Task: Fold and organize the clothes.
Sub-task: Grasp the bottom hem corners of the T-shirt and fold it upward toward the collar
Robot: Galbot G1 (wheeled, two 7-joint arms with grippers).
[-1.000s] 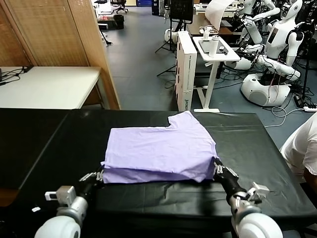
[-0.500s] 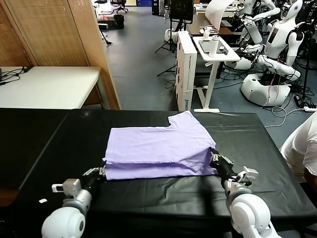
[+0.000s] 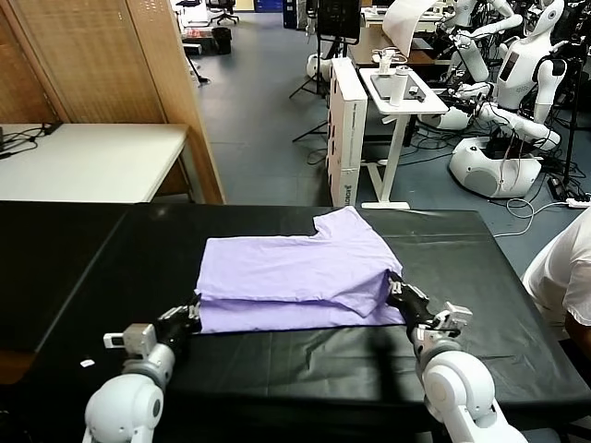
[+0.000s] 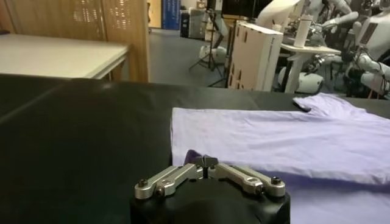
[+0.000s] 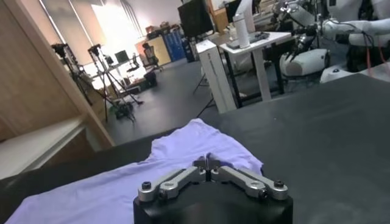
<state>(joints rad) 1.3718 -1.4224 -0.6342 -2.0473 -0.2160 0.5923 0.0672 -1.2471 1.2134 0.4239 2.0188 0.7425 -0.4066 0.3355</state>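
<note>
T-shirt (image 3: 295,277) on black table (image 3: 480,268), hem corners pinched by left pincer (image 3: 191,315) and right pincer (image 3: 396,291).

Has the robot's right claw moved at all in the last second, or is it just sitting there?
Yes. The right gripper, shut on the lavender T-shirt, has carried its edge away from the black table's near edge, toward the middle of the shirt.

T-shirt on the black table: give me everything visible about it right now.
The T-shirt is pale lavender, thin soft fabric, lightly creased, with no print showing. Its far part lies on the black table, its near edge is held up off the table by both grippers, and one short sleeve juts toward the far right. The left gripper is shut on its near-left corner and the right gripper is shut on its near-right edge. Nothing else touches it.
</note>
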